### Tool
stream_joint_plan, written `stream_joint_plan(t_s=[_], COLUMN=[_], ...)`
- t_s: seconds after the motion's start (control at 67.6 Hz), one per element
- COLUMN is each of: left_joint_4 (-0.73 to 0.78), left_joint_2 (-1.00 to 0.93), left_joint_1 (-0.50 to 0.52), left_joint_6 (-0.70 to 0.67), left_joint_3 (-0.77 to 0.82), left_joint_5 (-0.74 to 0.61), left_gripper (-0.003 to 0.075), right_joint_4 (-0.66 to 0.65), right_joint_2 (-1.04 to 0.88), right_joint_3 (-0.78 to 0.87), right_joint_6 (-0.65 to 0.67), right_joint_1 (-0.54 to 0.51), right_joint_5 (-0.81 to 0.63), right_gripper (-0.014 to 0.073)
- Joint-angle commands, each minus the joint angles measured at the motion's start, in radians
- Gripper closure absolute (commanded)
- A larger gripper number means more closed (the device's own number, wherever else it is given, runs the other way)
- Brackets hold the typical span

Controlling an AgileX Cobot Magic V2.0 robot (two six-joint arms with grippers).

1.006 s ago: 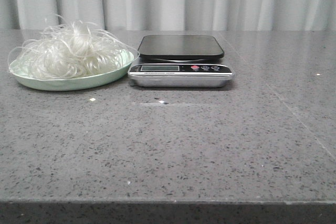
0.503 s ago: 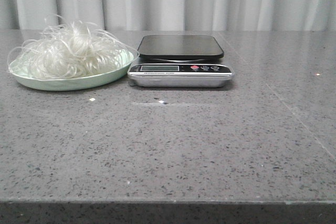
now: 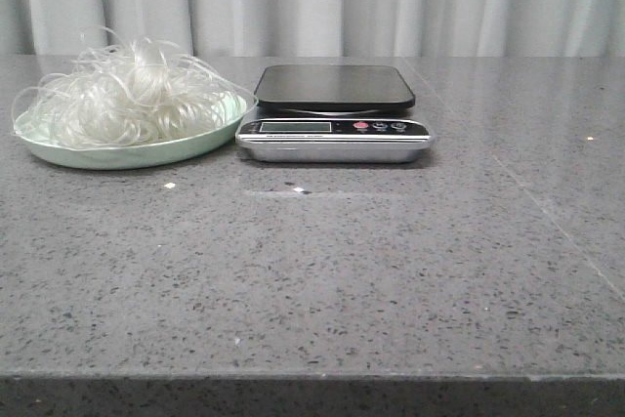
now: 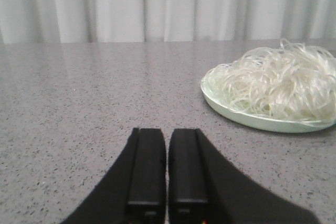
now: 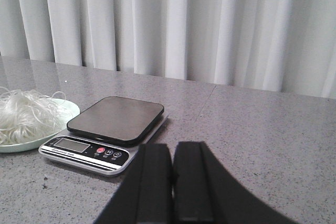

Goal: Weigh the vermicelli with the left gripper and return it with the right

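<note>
While the vermicelli waits heaped on its pale green plate, the kitchen scale just beside it stands bare, neither arm visible from the front.

Left wrist: left gripper, fingers together, faces the plate across speckled grey stone; loose strands could snag and trail off the platform. Right wrist: right gripper, likewise closed, faces the scale; white curtain behind.

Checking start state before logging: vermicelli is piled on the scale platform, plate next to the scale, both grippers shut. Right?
Not quite. The vermicelli is piled on the pale green plate, not on the scale, whose platform is bare in the front view. The left gripper and right gripper are shut.
</note>
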Motion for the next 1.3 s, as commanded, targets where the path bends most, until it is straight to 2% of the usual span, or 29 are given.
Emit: stream_joint_plan(t_s=[0.0, 0.444, 0.592, 0.71, 0.843, 0.962, 1.287], left_joint_4=[-0.003, -0.003, -0.003, -0.003, -0.003, -0.003, -0.003], left_joint_2=[-0.021, -0.021, -0.021, -0.021, -0.021, -0.021, -0.02], left_joint_1=[0.003, 0.003, 0.003, 0.003, 0.003, 0.003, 0.003], left_joint_6=[-0.013, -0.013, -0.013, -0.013, -0.013, -0.013, -0.013], left_joint_3=[0.008, 0.008, 0.008, 0.008, 0.008, 0.008, 0.008], left_joint_5=[-0.08, -0.08, -0.08, -0.08, -0.08, -0.08, -0.08], left_gripper=[0.0594, 0.0594, 0.0594, 0.0594, 0.0594, 0.0594, 0.0594], right_joint_4=[-0.002, -0.026, -0.168, -0.18, -0.18, -0.18, -0.191], right_joint_2=[0.011, 0.011, 0.011, -0.017, -0.09, -0.159, -0.154], right_joint_3=[-0.028, -0.014, 0.052, 0.136, 0.229, 0.309, 0.305], right_joint_6=[-0.006, -0.006, -0.006, -0.006, 0.0, 0.046, 0.226], right_joint_1=[-0.008, -0.016, -0.099, -0.174, -0.213, -0.212, -0.212], right_joint_5=[-0.072, -0.076, -0.123, -0.189, -0.254, -0.309, -0.281], right_gripper=[0.0435, 0.0435, 0.0435, 0.0435, 0.0435, 0.0435, 0.0435])
